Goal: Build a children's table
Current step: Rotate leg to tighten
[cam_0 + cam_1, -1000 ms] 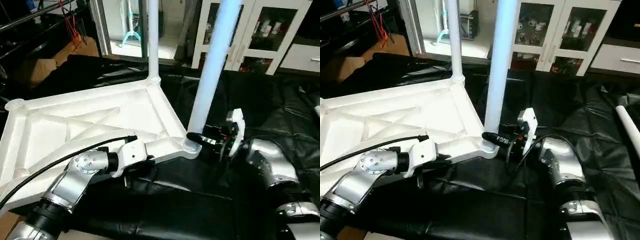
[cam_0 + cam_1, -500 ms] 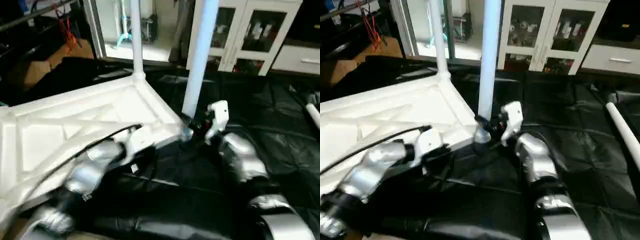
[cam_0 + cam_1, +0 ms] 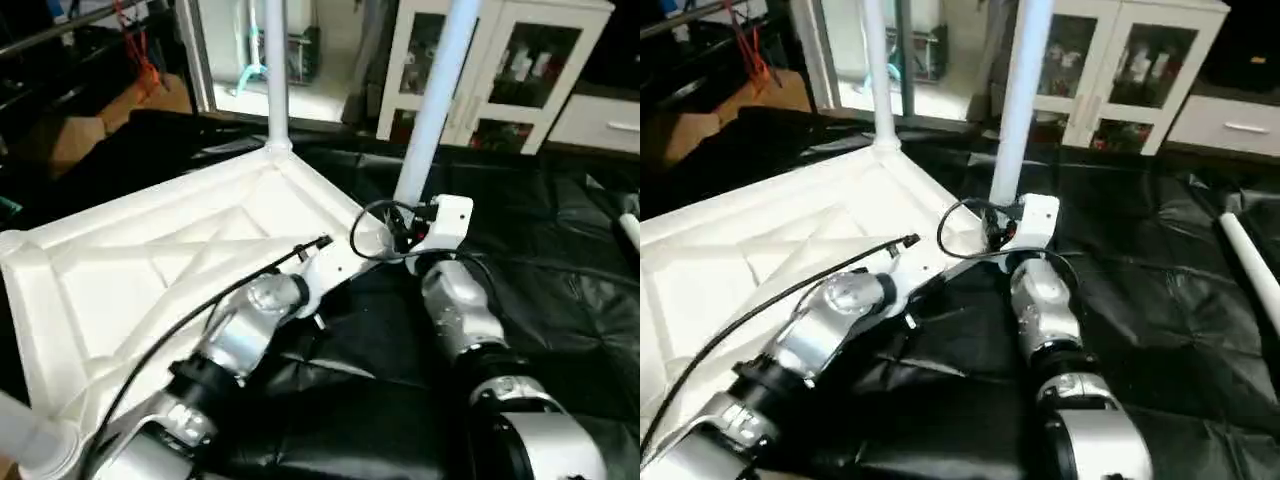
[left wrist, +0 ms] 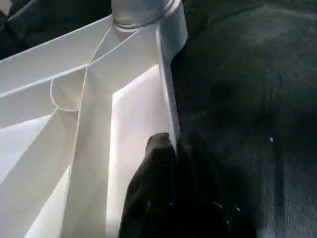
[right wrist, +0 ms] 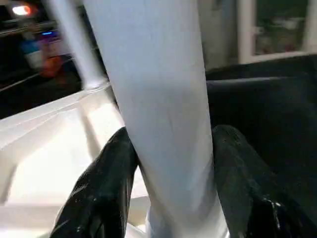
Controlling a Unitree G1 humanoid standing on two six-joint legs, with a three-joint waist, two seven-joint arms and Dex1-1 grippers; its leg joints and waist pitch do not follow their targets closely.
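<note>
Head view: your tabletop (image 3: 170,260) lies underside up on black sheeting (image 3: 560,280), three legs (image 3: 437,95) upright in its corner sockets. Left wrist: your left pincer (image 4: 171,148) is pinched shut on the tabletop's rim. Right wrist: your right pincer (image 5: 171,183) clasps the near leg just above its socket.

White plastic on black sheeting

The tabletop (image 3: 150,270) and legs (image 3: 436,90) look smooth, slightly glossy plastic; the black covering (image 3: 560,260) at right is wrinkled and shiny; both forearms (image 3: 455,305) are brushed silver metal.
</note>
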